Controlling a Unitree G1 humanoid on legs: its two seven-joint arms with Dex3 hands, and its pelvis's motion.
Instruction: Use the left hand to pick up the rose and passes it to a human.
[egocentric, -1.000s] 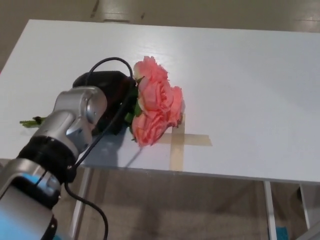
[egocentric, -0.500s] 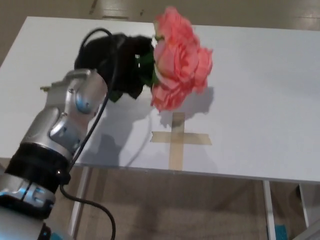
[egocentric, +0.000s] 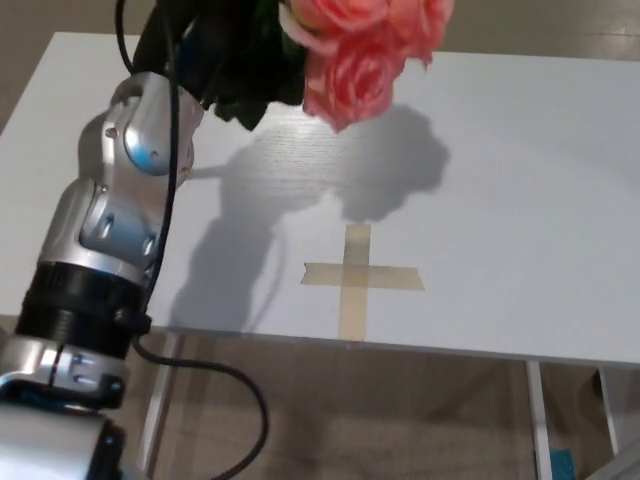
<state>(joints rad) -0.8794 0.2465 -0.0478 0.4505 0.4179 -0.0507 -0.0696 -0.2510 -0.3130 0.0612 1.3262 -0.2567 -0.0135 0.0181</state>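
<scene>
A bunch of pink roses (egocentric: 365, 50) with green leaves hangs high above the white table (egocentric: 520, 180), cut off by the top edge of the head view. My left hand (egocentric: 215, 55) is shut on the stems just left of the blooms. The silver left forearm (egocentric: 120, 210) rises steeply from the bottom left. The roses cast a dark shadow on the tabletop below them. My right hand does not show.
A cross of tan tape (egocentric: 355, 278) lies on the table near its front edge. A black cable (egocentric: 170, 330) runs along the left arm. Floor shows under the table's front edge, with a table leg (egocentric: 540, 420) at lower right.
My left hand has lifted the roses off the table and carried them up and to the right, toward the top of the view. Their shadow has grown and moved back.
</scene>
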